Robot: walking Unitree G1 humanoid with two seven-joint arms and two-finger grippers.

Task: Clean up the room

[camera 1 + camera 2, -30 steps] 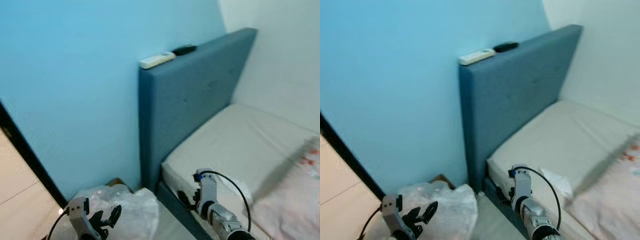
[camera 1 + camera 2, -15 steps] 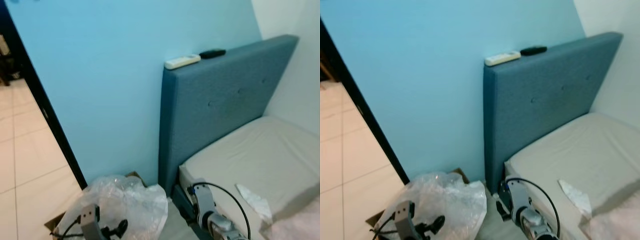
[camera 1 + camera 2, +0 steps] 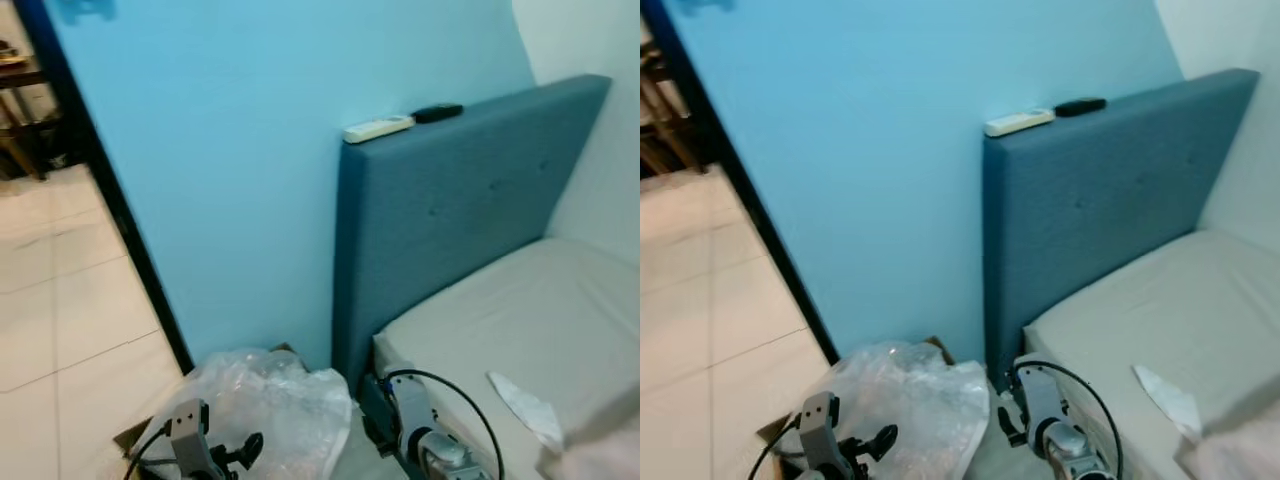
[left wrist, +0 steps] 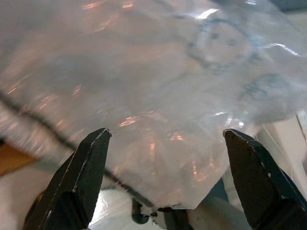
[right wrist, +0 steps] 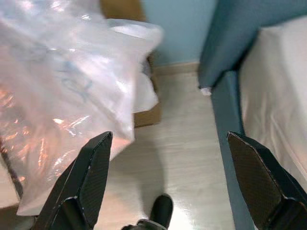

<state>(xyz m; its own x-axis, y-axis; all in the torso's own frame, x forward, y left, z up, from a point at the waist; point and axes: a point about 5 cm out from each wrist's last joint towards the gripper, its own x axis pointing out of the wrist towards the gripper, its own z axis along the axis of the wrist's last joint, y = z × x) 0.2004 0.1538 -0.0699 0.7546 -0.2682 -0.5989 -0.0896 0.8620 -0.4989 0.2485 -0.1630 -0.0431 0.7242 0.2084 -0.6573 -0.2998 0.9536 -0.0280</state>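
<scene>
A big crumpled clear plastic bag (image 3: 268, 398) lies on the floor in the corner beside the blue headboard (image 3: 450, 220), on top of a brown cardboard box (image 5: 145, 116). My left gripper (image 4: 165, 163) hangs low just over the bag, fingers spread wide with nothing between them. My right gripper (image 5: 168, 179) is open above the floor strip between the bag and the bed frame. A white remote (image 3: 378, 128) and a black remote (image 3: 437, 112) rest on the headboard's top edge. A crumpled white tissue (image 3: 525, 405) lies on the bare mattress (image 3: 500, 320).
A light blue wall (image 3: 230, 150) stands straight ahead. To the left, a dark door frame (image 3: 110, 200) opens onto a tiled floor (image 3: 60, 300). Dark furniture legs (image 3: 25, 110) show beyond the doorway. The bed blocks the right side.
The camera has swung left, so the doorway and tiled floor have come into view and the bed has slid right. Both arms stay low with fingers spread.
</scene>
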